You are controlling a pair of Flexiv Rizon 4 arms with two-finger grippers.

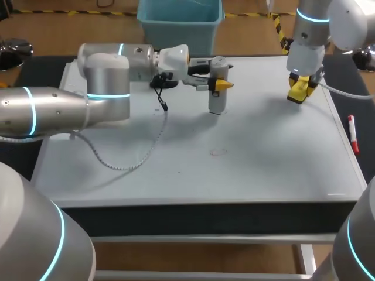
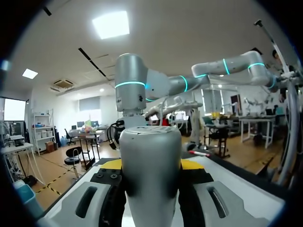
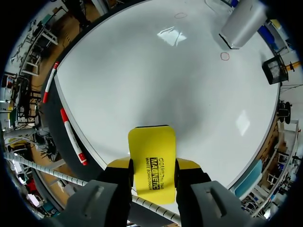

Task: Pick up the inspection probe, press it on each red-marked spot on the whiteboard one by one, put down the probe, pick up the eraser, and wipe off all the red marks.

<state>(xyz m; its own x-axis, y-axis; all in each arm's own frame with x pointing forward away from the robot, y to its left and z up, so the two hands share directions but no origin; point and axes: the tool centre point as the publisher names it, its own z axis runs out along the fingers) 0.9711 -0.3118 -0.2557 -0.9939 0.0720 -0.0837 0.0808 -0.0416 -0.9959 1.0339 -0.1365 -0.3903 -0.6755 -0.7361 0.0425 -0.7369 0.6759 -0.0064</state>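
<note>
The grey cylindrical probe point(image 1: 217, 88) is held upright a little above the whiteboard point(image 1: 263, 164) at its far middle. My left gripper point(image 1: 218, 85) is shut on it from the side; in the left wrist view the probe point(image 2: 150, 170) fills the gap between the fingers of the gripper point(image 2: 151, 166). My right gripper point(image 1: 300, 91) hangs over the board's far right, shut on the yellow eraser point(image 3: 152, 163). One faint red circle point(image 1: 218, 151) lies mid-board. The right wrist view shows a red circle point(image 3: 225, 56) next to the probe's base point(image 3: 244, 21) and a further red circle point(image 3: 180, 15).
A red-capped marker point(image 1: 352, 133) lies along the board's right edge; the right wrist view shows two such markers point(image 3: 72, 135) point(image 3: 49, 84) there. A thin cable point(image 1: 140, 153) from my left arm trails across the board's left half.
</note>
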